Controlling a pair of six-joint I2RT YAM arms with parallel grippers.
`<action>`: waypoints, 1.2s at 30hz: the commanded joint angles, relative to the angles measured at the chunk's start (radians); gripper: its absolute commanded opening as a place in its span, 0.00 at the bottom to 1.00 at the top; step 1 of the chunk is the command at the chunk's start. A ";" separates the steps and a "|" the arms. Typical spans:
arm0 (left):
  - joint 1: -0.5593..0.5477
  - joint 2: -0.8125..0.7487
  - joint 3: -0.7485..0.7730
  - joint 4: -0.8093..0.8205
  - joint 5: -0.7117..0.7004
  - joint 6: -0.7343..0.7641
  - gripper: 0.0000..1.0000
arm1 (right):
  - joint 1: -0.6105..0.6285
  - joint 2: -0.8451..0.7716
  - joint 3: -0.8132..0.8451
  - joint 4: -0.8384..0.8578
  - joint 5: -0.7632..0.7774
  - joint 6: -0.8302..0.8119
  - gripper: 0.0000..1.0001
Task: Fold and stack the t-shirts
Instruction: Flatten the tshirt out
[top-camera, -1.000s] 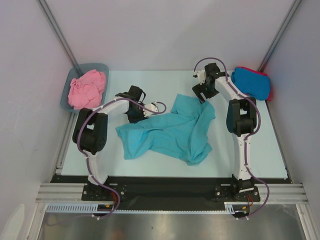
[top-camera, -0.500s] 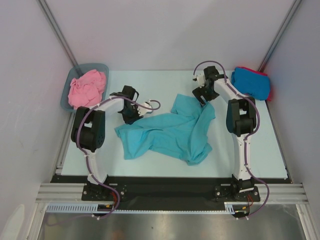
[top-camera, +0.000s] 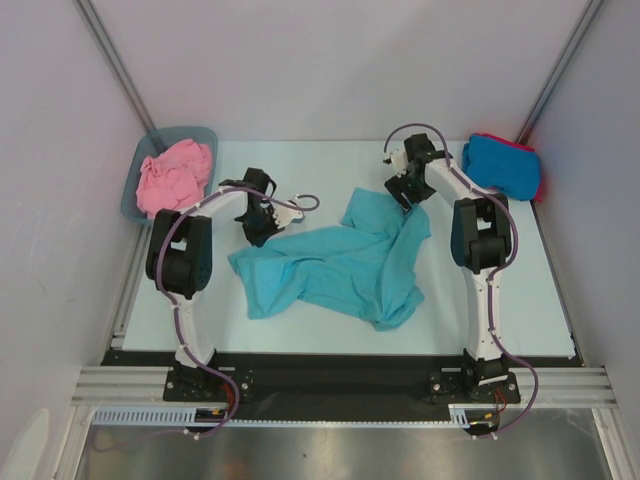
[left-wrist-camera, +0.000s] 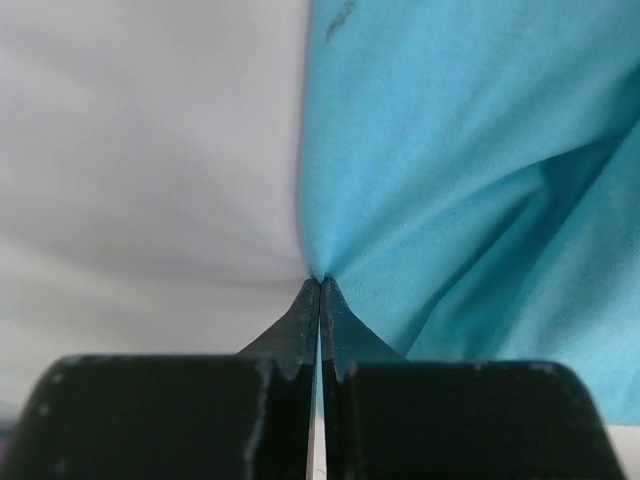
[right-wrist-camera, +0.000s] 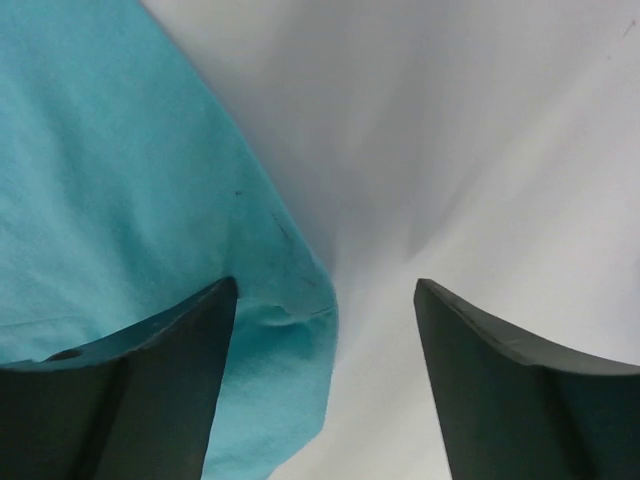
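A teal t-shirt (top-camera: 340, 265) lies crumpled in the middle of the table. My left gripper (top-camera: 257, 234) is at its far left edge. In the left wrist view this gripper (left-wrist-camera: 319, 283) is shut on a pinch of the teal t-shirt (left-wrist-camera: 460, 170). My right gripper (top-camera: 408, 196) hangs over the shirt's far right corner. The right wrist view shows it (right-wrist-camera: 325, 287) open, with the edge of the teal t-shirt (right-wrist-camera: 120, 200) lying between its fingers, by the left one. A pink t-shirt (top-camera: 175, 176) is bunched in the tub. A bright blue t-shirt (top-camera: 500, 165) lies on a red one (top-camera: 538, 170) at far right.
The grey-blue plastic tub (top-camera: 196, 131) stands at the far left corner by the wall. Walls enclose the table on three sides. The arm bases are mounted on the black rail (top-camera: 330, 375) along the near edge.
My left gripper has slid a little left along the shirt's edge and shut on the cloth. My right gripper has shifted slightly and its fingers have narrowed a little.
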 joint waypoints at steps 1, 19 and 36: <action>0.033 0.057 -0.003 0.129 -0.157 -0.038 0.00 | 0.010 -0.043 -0.015 0.024 0.020 -0.010 0.75; 0.016 0.022 0.057 0.292 -0.354 -0.112 0.00 | 0.033 -0.031 -0.030 0.107 0.156 -0.002 0.00; -0.067 0.060 0.115 0.342 -0.432 -0.062 0.00 | -0.068 -0.016 -0.107 0.423 0.535 -0.025 0.00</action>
